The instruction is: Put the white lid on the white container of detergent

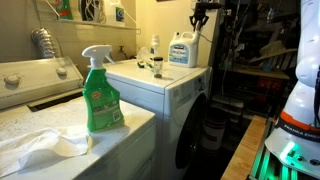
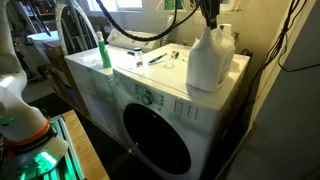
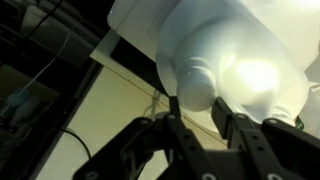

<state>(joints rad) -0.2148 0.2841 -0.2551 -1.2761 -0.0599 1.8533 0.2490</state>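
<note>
- You are steering an arm [image 2: 14, 70] that is showing glossy, rounded white shells at nine o'clock in an exterior view.
- Its base [image 2: 36, 160] is glowing bright green down at seven o'clock.
- An orange-red band [image 1: 297, 126] is ringing the white shell at four o'clock in an exterior view, with a darker strip running just under it.
- Your gripper [image 3: 197, 108] is coming in black from six o'clock in the wrist view. Its two fingers [image 3: 226, 118] are riding on jointed link bars with round pivot pins.
- A black cable [image 2: 130, 30] is arcing along near twelve o'clock toward the wrist.
</note>
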